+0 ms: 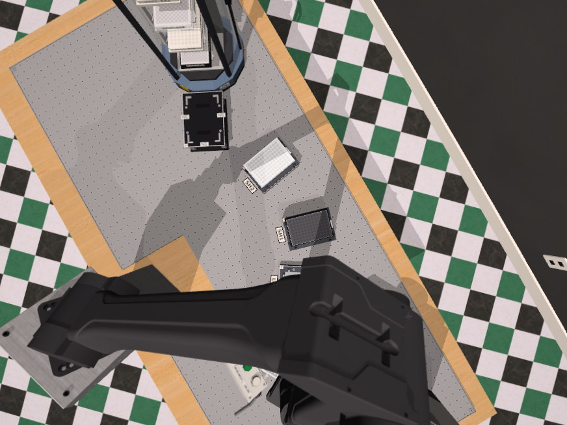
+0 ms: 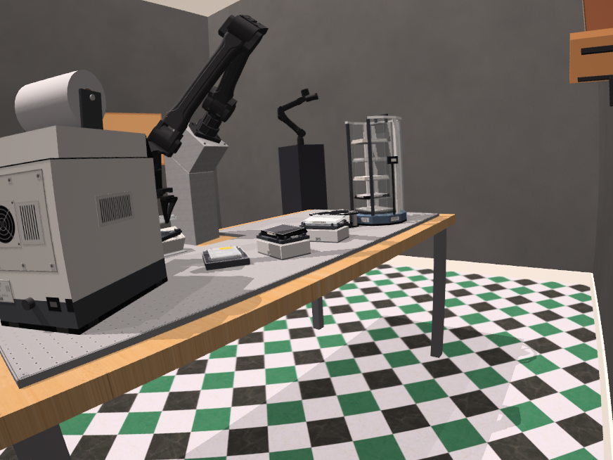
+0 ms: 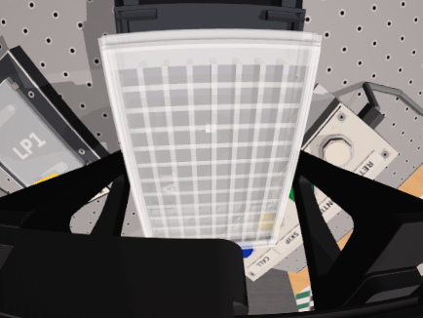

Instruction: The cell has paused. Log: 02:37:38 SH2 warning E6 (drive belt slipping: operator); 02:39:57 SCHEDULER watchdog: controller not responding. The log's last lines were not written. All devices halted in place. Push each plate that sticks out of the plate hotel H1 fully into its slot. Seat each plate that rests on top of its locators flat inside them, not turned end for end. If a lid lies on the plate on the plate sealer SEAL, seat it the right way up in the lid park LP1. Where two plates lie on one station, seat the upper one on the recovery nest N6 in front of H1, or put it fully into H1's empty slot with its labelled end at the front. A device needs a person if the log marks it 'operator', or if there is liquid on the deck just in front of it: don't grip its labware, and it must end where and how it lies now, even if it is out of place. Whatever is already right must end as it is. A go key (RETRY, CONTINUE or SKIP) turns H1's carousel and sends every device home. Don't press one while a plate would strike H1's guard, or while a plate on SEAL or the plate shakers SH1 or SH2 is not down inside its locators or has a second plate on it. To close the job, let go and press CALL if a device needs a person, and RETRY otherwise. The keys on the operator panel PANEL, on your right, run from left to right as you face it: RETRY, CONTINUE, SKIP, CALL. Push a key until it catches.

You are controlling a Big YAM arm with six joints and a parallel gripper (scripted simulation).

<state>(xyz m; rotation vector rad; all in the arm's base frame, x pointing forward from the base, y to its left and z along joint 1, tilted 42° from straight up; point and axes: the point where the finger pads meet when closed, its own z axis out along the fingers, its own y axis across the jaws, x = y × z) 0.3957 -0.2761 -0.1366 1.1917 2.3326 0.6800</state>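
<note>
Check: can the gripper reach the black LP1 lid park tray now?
Probably yes: the gripper, holding the clear gridded plate, hangs just beside the black LP1 lid park tray; nothing stands between.

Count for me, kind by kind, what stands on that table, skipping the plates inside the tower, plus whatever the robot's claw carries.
Shelf tower: 1
Empty black holder: 1
Shaker boxes, each with a plate on top: 2
Black tray: 1
Button panel: 1
Big grey machine: 1
Clear plate, in the claw: 1
Total: 8
</note>
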